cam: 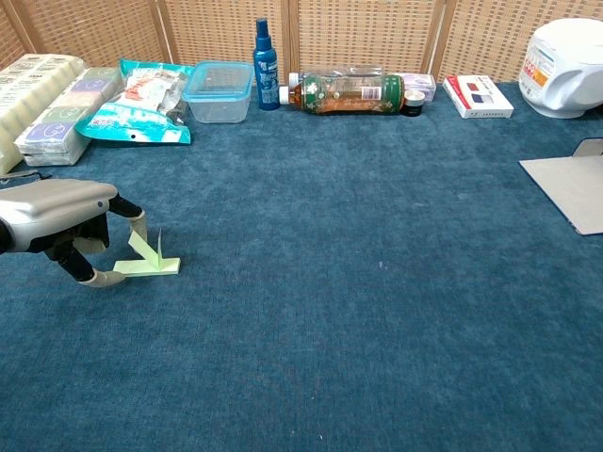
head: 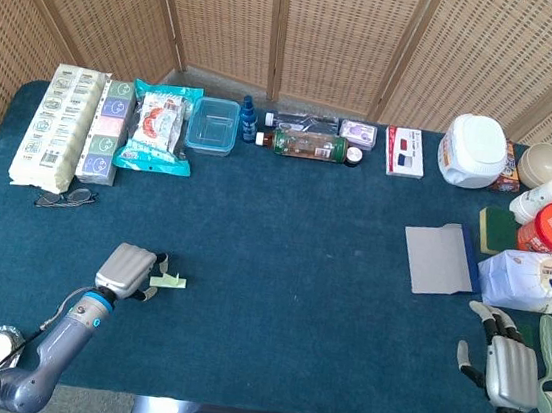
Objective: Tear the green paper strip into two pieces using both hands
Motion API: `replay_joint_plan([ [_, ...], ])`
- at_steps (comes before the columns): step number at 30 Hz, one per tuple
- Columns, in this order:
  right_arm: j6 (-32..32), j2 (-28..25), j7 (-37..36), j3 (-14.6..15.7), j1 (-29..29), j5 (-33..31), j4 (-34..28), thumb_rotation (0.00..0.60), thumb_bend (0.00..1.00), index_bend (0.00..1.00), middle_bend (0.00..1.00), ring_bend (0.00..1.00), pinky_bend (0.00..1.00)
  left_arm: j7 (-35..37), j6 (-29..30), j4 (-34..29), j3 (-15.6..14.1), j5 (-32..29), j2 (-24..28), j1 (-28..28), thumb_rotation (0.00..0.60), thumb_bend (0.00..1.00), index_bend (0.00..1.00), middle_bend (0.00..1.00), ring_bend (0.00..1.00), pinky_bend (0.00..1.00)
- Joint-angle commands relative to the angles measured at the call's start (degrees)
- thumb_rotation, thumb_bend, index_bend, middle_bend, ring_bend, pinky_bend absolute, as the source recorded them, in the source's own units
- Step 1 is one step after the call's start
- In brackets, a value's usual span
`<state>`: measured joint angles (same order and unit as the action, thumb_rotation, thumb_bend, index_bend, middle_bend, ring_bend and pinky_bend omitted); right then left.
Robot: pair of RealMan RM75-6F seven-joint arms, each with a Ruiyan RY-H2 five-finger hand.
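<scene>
Left hand low over the blue-carpeted counter, at its near left part. Fingers curled downward around the left end of the green paper strip; one fingertip touches the strip's upturned fold, another sits at the strip's left tip on the cloth. Whether the strip is actually pinched, cannot tell. In the head view the same hand lies just left of the strip.

Strip: pale green, lying flat on the counter with a short folded piece standing up from its middle. One piece, untorn.

Right hand at the far right near edge of the counter, palm down, fingers apart, holding nothing. Well apart from the strip. Not seen in the chest view.

Along the back edge, left to right: tissue packs, a teal snack bag, a clear plastic container, a blue spray bottle, a tea bottle on its side, a red-and-blue box, a white plastic jug. Eyeglasses lie in front of the tissue packs. On the right, a grey sheet and a wet-wipes pack just beside it.
</scene>
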<state>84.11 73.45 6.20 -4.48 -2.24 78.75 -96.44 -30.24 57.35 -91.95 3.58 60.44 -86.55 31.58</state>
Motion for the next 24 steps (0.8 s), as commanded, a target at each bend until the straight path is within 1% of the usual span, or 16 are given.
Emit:
replay_joint_plan([
  [1, -0.06, 0.02, -0.01, -0.03, 0.01, -0.06, 0.08, 0.600, 0.47, 0.20, 0.24, 0.18, 0.34, -0.03, 0.00, 0.11, -0.13, -0.25, -0.18, 0.19, 0.600, 0.26, 0.43, 1.00, 1.00, 1.00],
  [10, -0.36, 0.10, -0.11, -0.09, -0.01, -0.30, 0.33, 0.600, 0.47, 0.20, 0.24, 0.18, 0.34, -0.65, 0.00, 0.59, -0.52, -1.48, -0.87, 0.70, 0.600, 0.26, 0.43, 1.00, 1.00, 1.00],
  [24, -0.73, 0.33, -0.40, -0.24, 0.03, -0.80, 0.66, 0.600, 0.47, 0.20, 0.24, 0.18, 0.34, -0.55, 0.15, 0.33, -0.47, -3.36, -1.18, 1.43, 0.600, 0.27, 0.46, 1.00, 1.00, 1.00],
])
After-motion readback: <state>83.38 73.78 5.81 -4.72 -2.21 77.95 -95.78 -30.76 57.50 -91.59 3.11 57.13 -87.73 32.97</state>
